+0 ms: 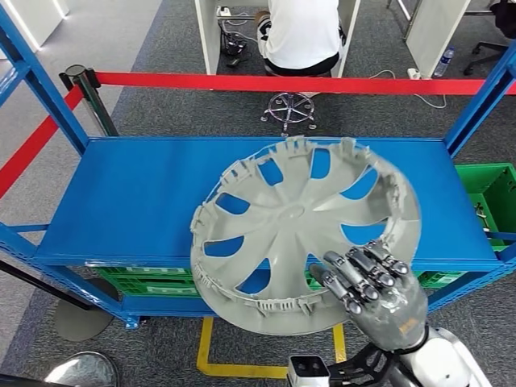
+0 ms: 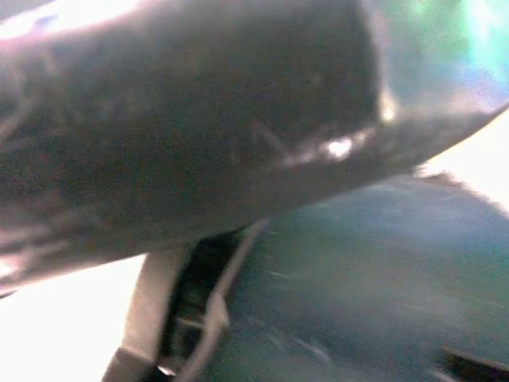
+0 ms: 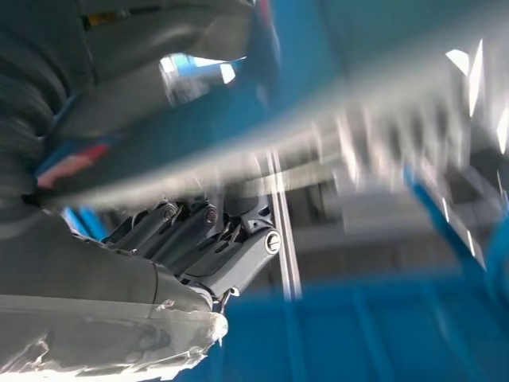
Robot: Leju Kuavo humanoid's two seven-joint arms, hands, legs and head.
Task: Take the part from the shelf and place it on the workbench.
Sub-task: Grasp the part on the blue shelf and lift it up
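The part is a large grey wheel cover [image 1: 292,218] with spoke openings, its inner side with clips facing up. It hangs tilted over the blue shelf [image 1: 134,193], from its back edge to past its front edge. My right hand [image 1: 377,294] grips its near right rim, fingers [image 1: 359,278] lying over the top of the edge. In the right wrist view the cover's rim [image 3: 372,119] runs as a blurred grey band between the thumb and the dark fingers [image 3: 228,247]. The left wrist view is a dark blur, and I cannot make out how my left hand stands.
Blue uprights [image 1: 43,89] frame the shelf at both ends. Green crates sit under the shelf [image 1: 146,278] and at the right [image 1: 496,193]. Red barrier tape [image 1: 243,81] runs behind, a person [image 1: 302,32] sits beyond it, and yellow floor marking [image 1: 206,355] lies below.
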